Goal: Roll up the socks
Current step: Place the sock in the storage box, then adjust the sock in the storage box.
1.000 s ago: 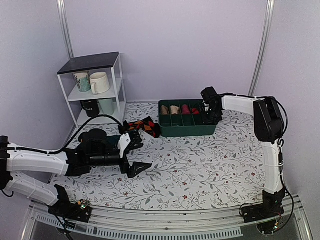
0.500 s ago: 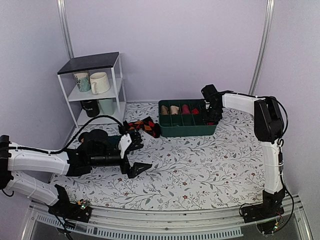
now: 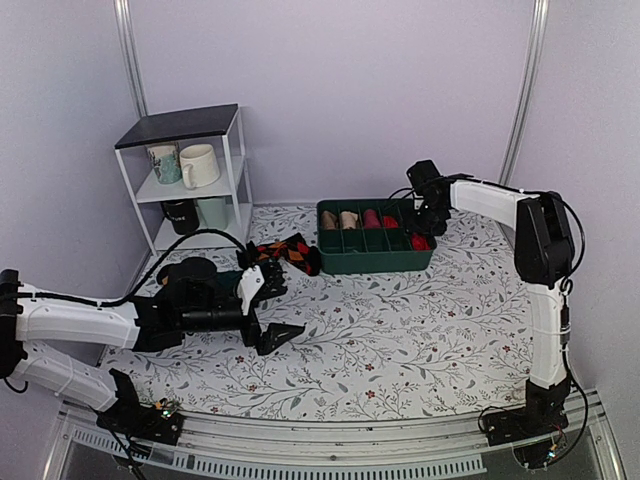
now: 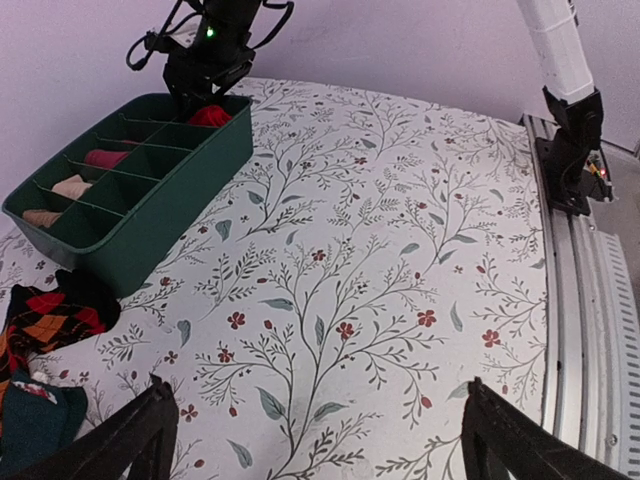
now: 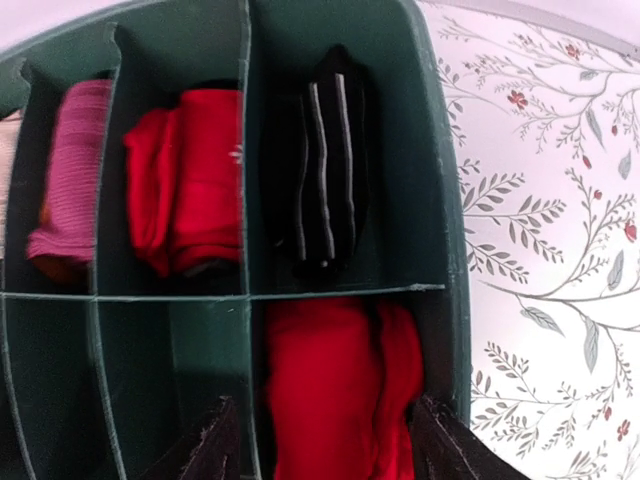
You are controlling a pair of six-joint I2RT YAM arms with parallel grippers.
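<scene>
The rolled bright red socks [image 5: 340, 400] lie in the near right compartment of the green divider box [image 5: 435, 200]. They show as a red spot in the top view [image 3: 418, 241]. My right gripper [image 5: 325, 455] hangs open just above them, one finger [image 5: 205, 450] on each side, not gripping. In the top view the right gripper [image 3: 430, 212] is over the box's right end [image 3: 375, 262]. My left gripper [image 3: 272, 308] is open and empty low over the floral cloth [image 4: 330, 300].
The other compartments hold another red roll [image 5: 190, 190], a black striped roll [image 5: 325, 170] and a pink roll [image 5: 70, 180]. Orange-and-black argyle socks [image 3: 290, 252] and a dark teal sock [image 4: 30, 425] lie left of the box. A white shelf with mugs [image 3: 190, 180] stands at the back left.
My right gripper has risen and drawn back from the box's right end, and the red socks now show in the compartment beneath it. The left arm has not moved.
</scene>
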